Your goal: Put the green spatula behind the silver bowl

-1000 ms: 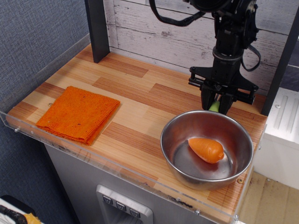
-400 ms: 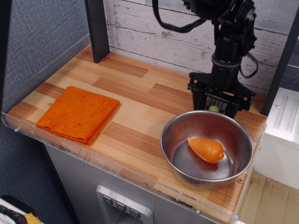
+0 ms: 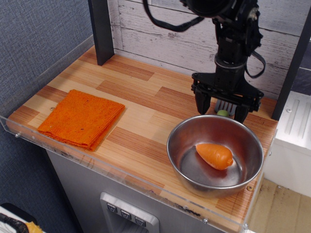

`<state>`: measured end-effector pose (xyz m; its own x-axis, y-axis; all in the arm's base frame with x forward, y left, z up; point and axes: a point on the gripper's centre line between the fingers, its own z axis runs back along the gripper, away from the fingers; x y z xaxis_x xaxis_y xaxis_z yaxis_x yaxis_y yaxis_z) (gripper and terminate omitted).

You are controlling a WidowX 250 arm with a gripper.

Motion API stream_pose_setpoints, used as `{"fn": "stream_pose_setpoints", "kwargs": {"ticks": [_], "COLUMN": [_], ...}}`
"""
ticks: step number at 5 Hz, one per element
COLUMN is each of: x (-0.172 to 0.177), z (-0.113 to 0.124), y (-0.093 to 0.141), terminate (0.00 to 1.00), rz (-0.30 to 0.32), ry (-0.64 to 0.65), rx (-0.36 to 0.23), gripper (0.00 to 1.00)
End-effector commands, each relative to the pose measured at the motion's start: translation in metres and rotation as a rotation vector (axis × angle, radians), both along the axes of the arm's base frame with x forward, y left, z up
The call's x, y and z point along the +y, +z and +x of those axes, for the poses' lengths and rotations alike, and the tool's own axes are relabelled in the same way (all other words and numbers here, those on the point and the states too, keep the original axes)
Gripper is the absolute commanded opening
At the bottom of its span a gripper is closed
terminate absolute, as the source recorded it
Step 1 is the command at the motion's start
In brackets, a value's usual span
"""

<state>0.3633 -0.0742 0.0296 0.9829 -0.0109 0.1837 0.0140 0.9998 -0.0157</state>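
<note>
the gripper [image 3: 222, 110] hung directly behind the silver bowl [image 3: 215, 154], fingers [image 3: 201, 103] spread wide and gripping nothing. the green spatula [image 3: 222, 113] lay on the table [image 3: 146, 104] between them, just beyond the far rim of the bowl; only the grey slotted blade and a bit of its light-green handle were visible, the rest of the handle being hidden by the bowl. the placement appeared complete, and the step in hand was judged to be the withdrawal. recommended procedure: raise the arm straight up with the fingers kept apart, so that neither finger would drag the handle or strike the bowl rim. avoid any sideways travel until the fingertips stood above the rim. an orange carrot [image 3: 214, 155] rested inside the bowl and an orange cloth [image 3: 81, 118] lay well apart at the left; neither required attention.
</note>
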Motion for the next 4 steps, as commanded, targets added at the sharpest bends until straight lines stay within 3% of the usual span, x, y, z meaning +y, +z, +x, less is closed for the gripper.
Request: {"fn": "stream_pose_setpoints", "kwargs": {"ticks": [1,2,3,4], "x": [0.014,0.023,0.04,0.062], "z": [-0.006,-0.021,-0.045,-0.069], "y": [0.057,0.085,0.124,0.148], "terminate": [0.0,0.0,0.0,0.0], "rz": [-0.111,-0.146,-0.14,-0.135], "ry": [0.096,0.093,0.035,-0.034], "rx": [-0.209,-0.219,-0.202,-0.141], "gripper": [1.0,1.0,1.0,1.0]}}
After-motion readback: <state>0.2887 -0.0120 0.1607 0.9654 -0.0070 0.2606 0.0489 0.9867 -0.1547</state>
